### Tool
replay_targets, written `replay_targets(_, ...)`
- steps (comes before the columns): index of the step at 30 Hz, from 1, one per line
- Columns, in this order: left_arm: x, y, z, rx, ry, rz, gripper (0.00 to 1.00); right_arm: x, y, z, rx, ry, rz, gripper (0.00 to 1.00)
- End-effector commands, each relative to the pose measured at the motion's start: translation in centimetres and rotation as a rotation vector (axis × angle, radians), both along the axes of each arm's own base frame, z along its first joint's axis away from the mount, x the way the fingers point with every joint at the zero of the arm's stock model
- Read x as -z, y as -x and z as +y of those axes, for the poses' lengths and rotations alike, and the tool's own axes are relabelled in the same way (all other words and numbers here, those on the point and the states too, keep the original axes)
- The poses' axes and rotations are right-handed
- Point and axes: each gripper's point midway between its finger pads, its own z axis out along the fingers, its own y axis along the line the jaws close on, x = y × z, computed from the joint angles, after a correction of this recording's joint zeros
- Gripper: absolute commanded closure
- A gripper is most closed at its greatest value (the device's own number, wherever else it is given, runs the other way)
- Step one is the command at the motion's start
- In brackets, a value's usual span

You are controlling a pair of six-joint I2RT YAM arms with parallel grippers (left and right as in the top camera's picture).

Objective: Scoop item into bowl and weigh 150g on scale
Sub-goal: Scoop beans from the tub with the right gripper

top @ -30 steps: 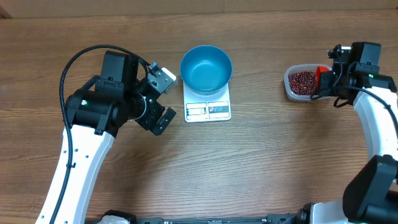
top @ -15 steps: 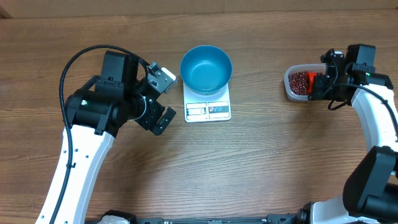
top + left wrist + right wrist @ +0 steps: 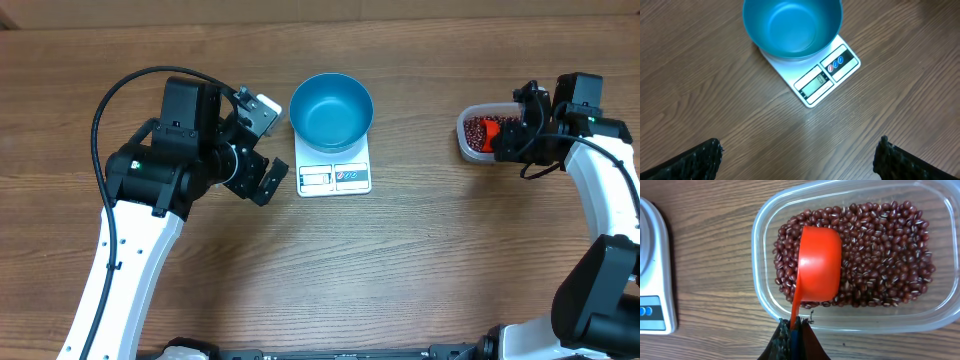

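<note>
**Scoop down in the beans, bowl empty on the scale**

The step in hand looks like the first scoop. The right pincer is clenched on the thin handle of a red scoop, whose cup lies on the red-brown beans in the left half of the clear plastic tub. Only the cup's outer wall shows, so whether it has any load is not clear. The tub sits at the right of the overhead frame. The blue bowl stands on the back of the white scale at upper centre, with no beans in it. The left pincer hangs released, fingers spread wide, just left of the scale and touching nothing.

The next move probably calls for driving the cup under the beans, turning it mouth-up, and lifting it level over the tub's near wall, which the handle already crosses.

Between tub and scale the bare desk gives open room for the carry. The bowl's rim is the one edge to clear, and the left arm stands close on its far side
</note>
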Motion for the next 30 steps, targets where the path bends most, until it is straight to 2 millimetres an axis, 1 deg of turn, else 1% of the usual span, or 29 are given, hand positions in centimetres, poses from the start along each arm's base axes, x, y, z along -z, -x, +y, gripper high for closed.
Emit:
replay_targets(1, -1.3, 0.1, -0.5, 0.005, 0.041, -0.017, 0.00, -0.2, -0.5, 0.8, 0.036, -0.081, 0.001, 0.96)
replay_targets(6, -1.1, 0.3, -0.5, 0.005, 0.038, -0.007, 0.00, 0.5, -0.5, 0.3, 0.077, -0.109, 0.028, 0.96)
replay_targets(8, -1.1, 0.4, -0.5, 0.005, 0.037, -0.005, 0.00, 0.5, -0.5, 0.0, 0.096, -0.139, 0.029, 0.96)
replay_targets(11, -1.1, 0.4, -0.5, 0.005, 0.037, -0.005, 0.00, 0.1, -0.5, -0.5, 0.124, -0.206, 0.017, 0.96)
replay_targets(17, -0.8, 0.7, -0.4, 0.004, 0.033, 0.014, 0.00, -1.7, -0.4, -1.4, 0.158, -0.395, -0.033, 0.96)
replay_targets(21, -0.8, 0.8, -0.4, 0.005, 0.032, 0.015, 0.00, -2.1, -0.2, -2.3, 0.205, -0.449, -0.038, 0.97)
replay_targets(26, -0.8, 0.7, -0.4, 0.005, 0.032, 0.015, 0.00, -1.7, -0.1, -3.5, 0.249, -0.485, -0.029, 0.96)
replay_targets(30, -0.8, 0.7, -0.4, 0.005, 0.032, 0.015, 0.00, -1.4, -0.2, -4.0, 0.259, -0.523, -0.035, 0.96)
